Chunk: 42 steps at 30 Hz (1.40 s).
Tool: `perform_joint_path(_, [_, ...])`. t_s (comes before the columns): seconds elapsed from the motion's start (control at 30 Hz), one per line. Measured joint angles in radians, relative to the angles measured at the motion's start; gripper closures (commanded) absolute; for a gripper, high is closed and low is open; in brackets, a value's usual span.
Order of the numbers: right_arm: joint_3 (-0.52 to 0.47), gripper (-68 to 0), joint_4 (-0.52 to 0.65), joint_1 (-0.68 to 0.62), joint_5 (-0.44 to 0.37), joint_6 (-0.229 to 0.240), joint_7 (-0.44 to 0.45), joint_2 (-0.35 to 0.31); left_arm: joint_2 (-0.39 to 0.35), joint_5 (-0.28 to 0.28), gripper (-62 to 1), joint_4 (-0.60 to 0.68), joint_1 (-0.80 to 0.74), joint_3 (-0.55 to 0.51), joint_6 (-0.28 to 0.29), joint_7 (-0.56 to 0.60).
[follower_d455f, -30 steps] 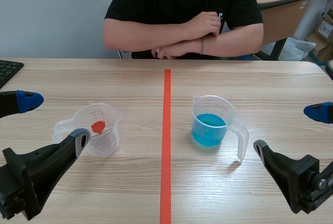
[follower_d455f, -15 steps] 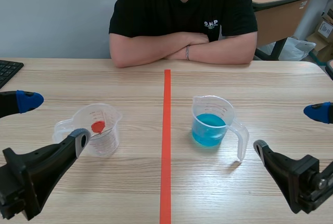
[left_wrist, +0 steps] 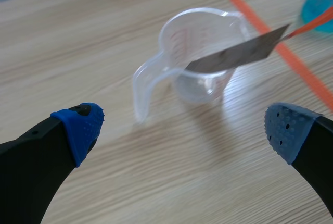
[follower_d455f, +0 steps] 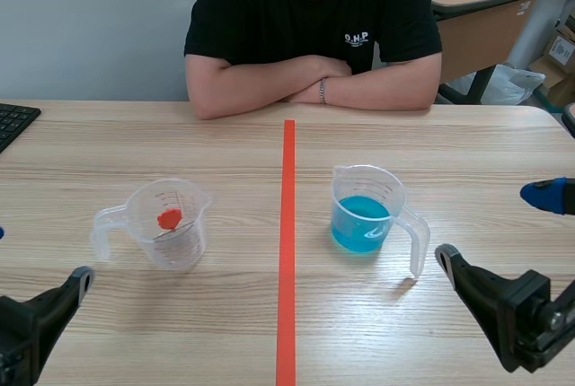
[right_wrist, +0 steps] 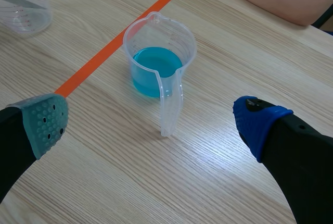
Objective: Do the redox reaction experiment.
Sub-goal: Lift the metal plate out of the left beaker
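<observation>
On the table, the left cup, a metal strip in it, and the right cup, holding liquid, flank the tape line; a person sits behind, a keyboard far left.

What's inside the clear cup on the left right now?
A grey metal strip with an orange-red end leans inside the clear cup, poking over its rim. No liquid shows; the strip hides part of the bottom.

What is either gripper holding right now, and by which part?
Nothing is held: the left gripper and the right gripper are both open and empty.
</observation>
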<state>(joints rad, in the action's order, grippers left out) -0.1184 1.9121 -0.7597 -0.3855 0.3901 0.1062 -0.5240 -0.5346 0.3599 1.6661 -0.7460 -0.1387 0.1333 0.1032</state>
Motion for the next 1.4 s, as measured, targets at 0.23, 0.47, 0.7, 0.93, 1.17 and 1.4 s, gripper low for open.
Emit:
perform_joint_path(0.23, [0.000, -67.9, 0.000, 0.000, 0.010, 0.000, 0.001, 0.000, 0.000, 0.000, -62.3, -0.071, -0.121, -0.114, 0.000, 0.051])
perform_joint_path(0.47, [0.000, -67.9, 0.000, 0.000, 0.049, 0.000, 0.031, -0.006, 0.000, 0.009, -62.3, -0.089, -0.273, -0.156, 0.002, 0.051])
perform_joint_path(0.7, [0.043, -67.9, 0.000, 0.067, 0.057, 0.011, 0.032, -0.077, 0.008, 0.033, -62.3, -0.108, -0.373, -0.156, 0.000, 0.052])
perform_joint_path(0.93, [0.179, -67.9, 0.000, 0.171, 0.068, 0.011, 0.041, -0.164, 0.100, 0.067, -62.3, -0.122, -0.480, -0.156, 0.001, 0.054])
perform_joint_path(1.17, [0.377, -67.9, 0.000, 0.335, 0.159, 0.011, 0.043, -0.202, 0.188, 0.067, -62.3, -0.122, -0.502, -0.142, -0.002, 0.045])
perform_joint_path(1.4, [0.593, -67.9, 0.000, 0.500, 0.187, 0.011, 0.043, -0.202, 0.191, 0.067, -62.3, -0.161, -0.470, -0.024, -0.019, 0.044])
